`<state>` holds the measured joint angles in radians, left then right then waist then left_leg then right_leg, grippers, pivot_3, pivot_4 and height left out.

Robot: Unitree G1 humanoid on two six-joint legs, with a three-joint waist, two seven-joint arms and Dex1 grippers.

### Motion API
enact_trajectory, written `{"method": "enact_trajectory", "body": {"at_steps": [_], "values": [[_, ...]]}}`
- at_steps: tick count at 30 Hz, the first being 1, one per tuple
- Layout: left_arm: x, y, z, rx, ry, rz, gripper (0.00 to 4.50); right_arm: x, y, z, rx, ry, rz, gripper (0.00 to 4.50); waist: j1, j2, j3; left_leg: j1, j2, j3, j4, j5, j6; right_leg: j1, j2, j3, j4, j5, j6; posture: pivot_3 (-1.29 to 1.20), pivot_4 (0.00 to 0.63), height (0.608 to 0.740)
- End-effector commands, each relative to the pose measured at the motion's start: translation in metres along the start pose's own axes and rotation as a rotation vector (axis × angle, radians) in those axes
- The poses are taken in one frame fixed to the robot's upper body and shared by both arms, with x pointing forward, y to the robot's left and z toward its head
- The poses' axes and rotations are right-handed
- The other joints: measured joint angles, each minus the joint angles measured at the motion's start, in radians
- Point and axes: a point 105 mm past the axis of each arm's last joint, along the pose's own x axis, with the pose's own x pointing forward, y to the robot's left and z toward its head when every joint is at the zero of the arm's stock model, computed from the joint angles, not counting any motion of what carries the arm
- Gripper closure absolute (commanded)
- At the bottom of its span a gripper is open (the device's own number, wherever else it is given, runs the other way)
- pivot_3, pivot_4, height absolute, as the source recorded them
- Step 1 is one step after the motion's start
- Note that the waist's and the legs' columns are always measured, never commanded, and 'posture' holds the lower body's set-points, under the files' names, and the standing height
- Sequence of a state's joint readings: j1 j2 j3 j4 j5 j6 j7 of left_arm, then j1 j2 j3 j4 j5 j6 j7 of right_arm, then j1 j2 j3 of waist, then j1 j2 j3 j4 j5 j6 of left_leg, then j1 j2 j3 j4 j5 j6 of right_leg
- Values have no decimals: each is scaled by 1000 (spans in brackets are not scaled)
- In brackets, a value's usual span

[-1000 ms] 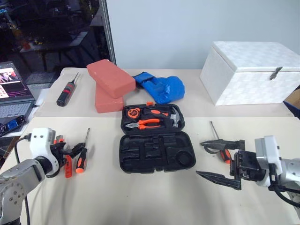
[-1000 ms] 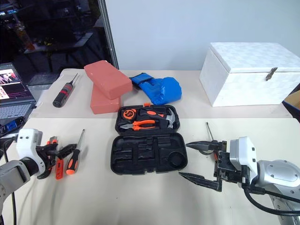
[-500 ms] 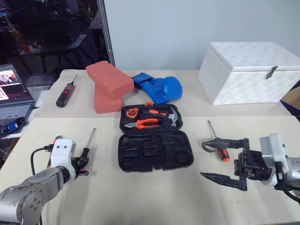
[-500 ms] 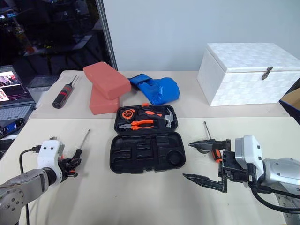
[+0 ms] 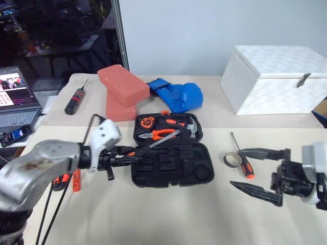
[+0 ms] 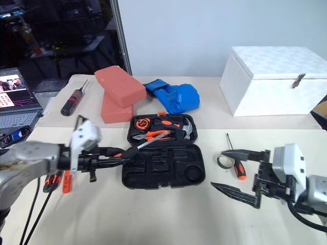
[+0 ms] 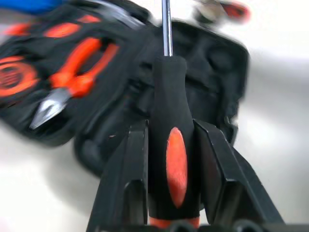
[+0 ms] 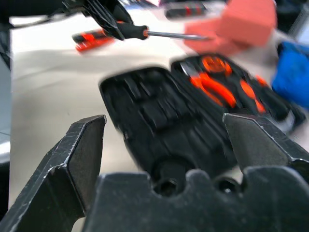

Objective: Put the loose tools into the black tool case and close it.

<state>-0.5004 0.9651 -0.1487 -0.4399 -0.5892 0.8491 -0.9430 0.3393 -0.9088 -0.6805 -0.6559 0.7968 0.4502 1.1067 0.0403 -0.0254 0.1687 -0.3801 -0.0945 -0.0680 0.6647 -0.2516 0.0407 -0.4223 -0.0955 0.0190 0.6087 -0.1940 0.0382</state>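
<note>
Black tool case (image 5: 172,164) open w/ pliers (image 5: 158,133) inside; left gripper (image 7: 169,145) clamped on screwdriver (image 7: 170,145), right gripper (image 5: 258,168) fingers apart

The laptop (image 5: 15,99) is cut off by the left edge, and the white box (image 5: 276,76) by the right edge. In the left wrist view the butt of the screwdriver (image 7: 173,159) is cut off, and the open tool case (image 7: 145,87) is blurred.
</note>
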Motion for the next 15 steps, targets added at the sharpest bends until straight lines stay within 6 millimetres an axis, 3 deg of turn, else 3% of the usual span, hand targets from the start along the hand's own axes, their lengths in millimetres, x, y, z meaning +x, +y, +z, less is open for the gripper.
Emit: {"method": "enact_trajectory", "body": {"at_steps": [1,9,15], "values": [[27,21,0,156,91,-55,3621,-24,-6,6,-30,62,-64,0,1,-1,0,0,1,1,1,1,2,0,0,0,-1,-2,3,0,150,740],[57,54,-15,324,248,-87,3621,-39,-11,8,-40,107,-109,0,-21,-2,1,-4,3,1,3,2,10,-4,1,1,1,1,-1,0,150,740],[73,58,-29,329,287,-122,3621,-34,-10,8,-40,103,-100,0,-15,-1,1,-4,2,1,7,1,12,-2,-1,0,0,1,1,0,150,740]]}}
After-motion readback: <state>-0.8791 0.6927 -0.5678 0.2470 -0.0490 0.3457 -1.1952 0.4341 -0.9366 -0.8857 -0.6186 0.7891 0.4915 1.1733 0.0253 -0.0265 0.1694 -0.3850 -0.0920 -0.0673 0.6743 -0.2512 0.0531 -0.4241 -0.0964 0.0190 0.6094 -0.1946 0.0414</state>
